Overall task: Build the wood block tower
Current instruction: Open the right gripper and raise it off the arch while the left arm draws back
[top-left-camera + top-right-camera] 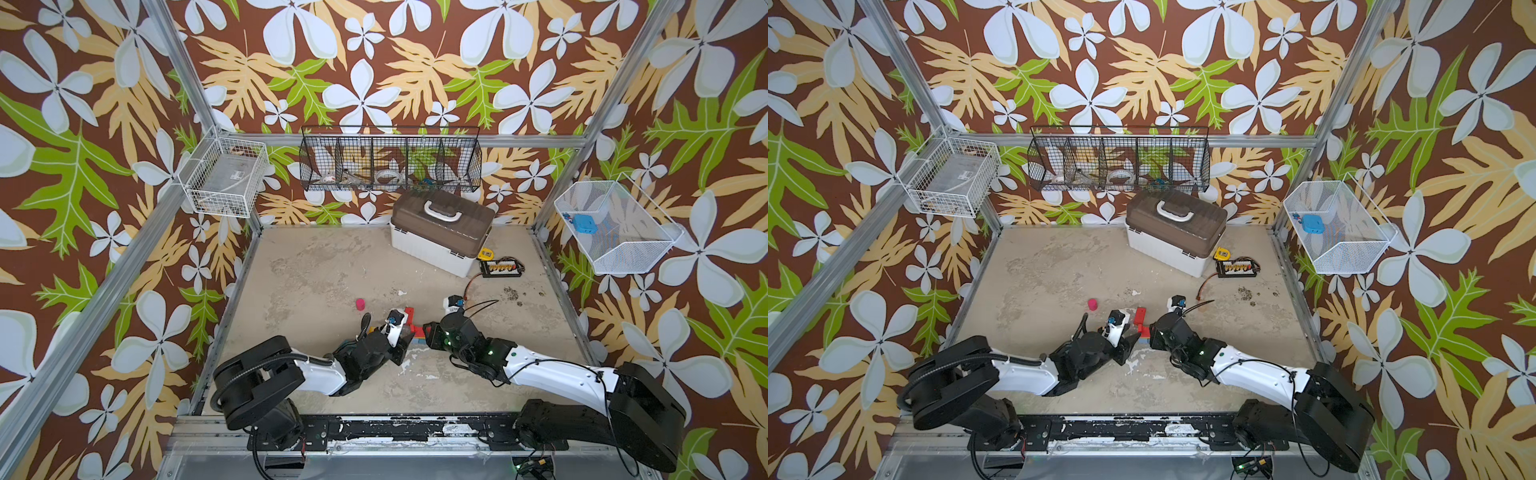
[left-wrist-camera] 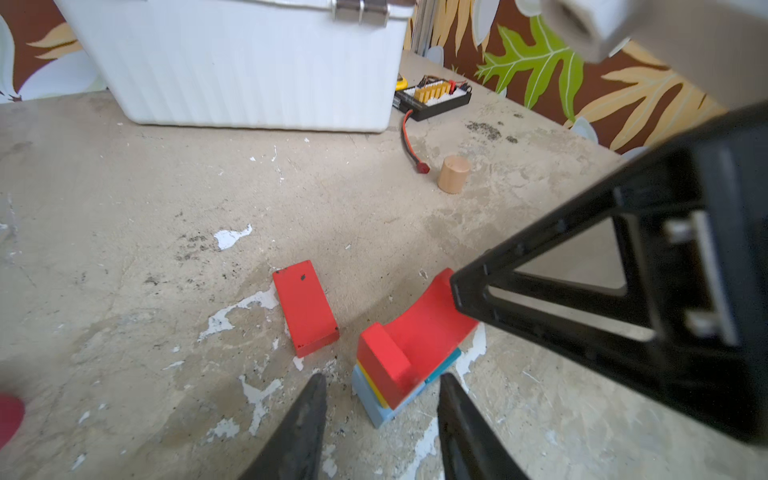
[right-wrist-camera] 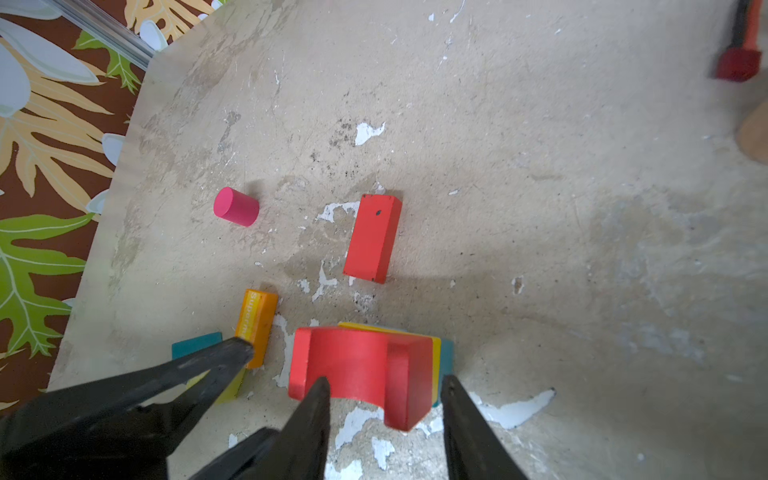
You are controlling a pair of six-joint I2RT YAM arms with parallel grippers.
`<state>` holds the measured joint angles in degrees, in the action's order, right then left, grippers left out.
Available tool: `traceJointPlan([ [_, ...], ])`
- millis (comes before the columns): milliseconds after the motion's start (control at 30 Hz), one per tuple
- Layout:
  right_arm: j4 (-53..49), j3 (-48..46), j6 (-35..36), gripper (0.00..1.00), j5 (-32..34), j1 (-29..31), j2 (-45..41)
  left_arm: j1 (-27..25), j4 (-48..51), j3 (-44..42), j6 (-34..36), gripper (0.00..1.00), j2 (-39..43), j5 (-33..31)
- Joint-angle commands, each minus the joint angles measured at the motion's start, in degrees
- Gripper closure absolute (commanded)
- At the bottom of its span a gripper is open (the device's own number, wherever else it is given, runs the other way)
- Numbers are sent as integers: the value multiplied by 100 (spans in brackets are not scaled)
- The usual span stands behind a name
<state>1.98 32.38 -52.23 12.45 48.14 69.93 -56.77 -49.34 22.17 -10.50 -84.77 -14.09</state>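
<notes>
**Desk:** What can't you see from where you sit?

**Me:** Biggest first. The white case [image 1: 432, 249] with the brown lid stands at the back of the tabletop [image 1: 332, 257], and my left wrist view cuts it off just above a metal fitting. In both top views the arms [image 1: 320, 376] crowd the middle. That hides nearly all of the tower [image 2: 399, 365], and only a scrap of red shows between them.

**Desk:** And the pincers?

**Me:** The left pincer [image 2: 380, 380] is released, its fingers apart just in front of the tower. The right pincer [image 3: 384, 382] is spread too, with its tips over the red arch [image 3: 357, 361]. I see neither finger pressing on it.

**Desk:** Where's the tower?

**Me:** Front middle of the tabletop. A light blue block [image 2: 376, 409] is the base, then a yellow sliver [image 3: 361, 327] and a teal piece [image 2: 444, 363], with the arch on top. The flat red block [image 3: 372, 237] lies just beside it.

**Desk:** Smaller bits?

**Me:** The teal block [image 3: 195, 345] and a yellowish piece [image 3: 232, 388] sit mostly behind the left pincer. The right wrist view clips the bare-wood cylinder [image 2: 454, 174] at its edge. The left wrist view does the same to the pink cylinder [image 3: 236, 206].

**Desk:** Any writing?

**Me:** White letters on the orange block [image 3: 255, 324] begin "Super", and the pincer tip covers the rest. The charger board [image 2: 432, 93] is too small for me to read.
</notes>
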Motion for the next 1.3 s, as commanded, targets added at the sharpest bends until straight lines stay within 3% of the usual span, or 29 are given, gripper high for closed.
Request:
traceJointPlan([
  [0,-324,66,152,55,343,11,-214,42,225,-162,-293,54,699,-275],
  [67,-510,100,219,55,478,9,-381,170,733,-229,-565,53,1278,-487],
  [233,-1224,505,446,54,626,2,-589,1038,2027,-528,-1354,50,2853,-712],
  [300,-1680,899,536,53,630,3,-548,1267,2633,-622,-1449,42,3524,-1124],
  [367,-2076,1323,691,50,643,-6,-434,1493,3121,-668,-1430,35,3976,-1274],
  [500,-2676,2537,1232,45,495,-70,277,1845,3487,-841,-1618,34,4365,-1722],
  [633,-3276,3796,1640,42,8,-254,1389,1872,3771,-720,-1604,37,4404,-2035],
  [800,-3486,4673,1916,33,-36,-273,2325,1872,4559,-647,-2008,41,4995,-2245],
  [900,-3510,4994,2104,28,-390,-343,2799,1867,5330,-619,-2288,41,5752,-2218],
  [1033,-3631,5317,2173,26,-495,-384,3343,1872,5034,-1182,-2304,35,6641,-2452],
  [1267,-3399,5322,2223,25,-866,-342,3727,1872,5010,-1162,-2297,32,6514,-2390],
])
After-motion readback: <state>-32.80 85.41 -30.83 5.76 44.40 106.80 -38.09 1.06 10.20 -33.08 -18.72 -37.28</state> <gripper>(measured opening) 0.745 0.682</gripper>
